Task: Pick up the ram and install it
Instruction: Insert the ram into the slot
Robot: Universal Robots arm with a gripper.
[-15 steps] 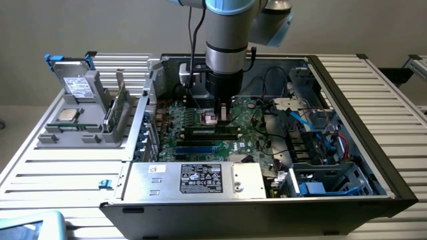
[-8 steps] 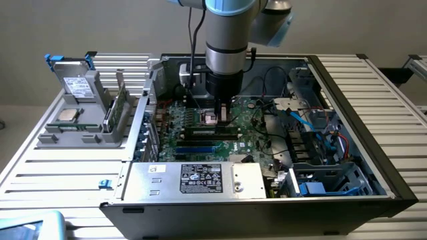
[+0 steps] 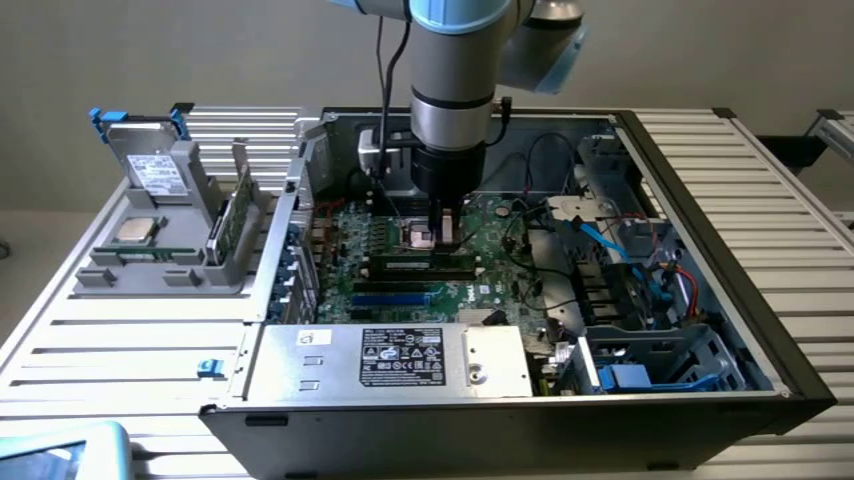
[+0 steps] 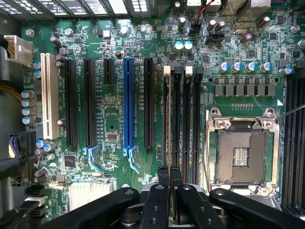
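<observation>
item: the ram (image 3: 424,264).

handling, as judged: light, stiff and thin, but fragile. it is a bare board that will not take bending or twisting, and the chips and contact edge are best left untouched. grip it across the two flat faces near the middle of the upper edge, or by the short ends, and keep it square to the slot. any push should go straight down on the top edge.

appearance: a slim, long green strip with a row of dark chips, standing on its long edge. in the wrist view it shows edge-on as a pale line (image 4: 167,119).

location, from the exterior view's left to its right:
- grey holder (image 3: 160,270), outside the case, carrying a boxy drive (image 3: 158,175), a square silver chip (image 3: 138,230) and another green strip (image 3: 230,225) on edge.
- motherboard (image 3: 347,290), where the ram appears to sit in one of the black slots (image 4: 177,119), just beside the open processor socket (image 4: 242,155). whether it is fully latched cannot be told.
- gripper (image 3: 447,245), directly above the ram. the pincer is closed on the ram, fingertips (image 4: 164,177) on the top edge.
- drive bays (image 3: 654,350) with blue cables.
</observation>
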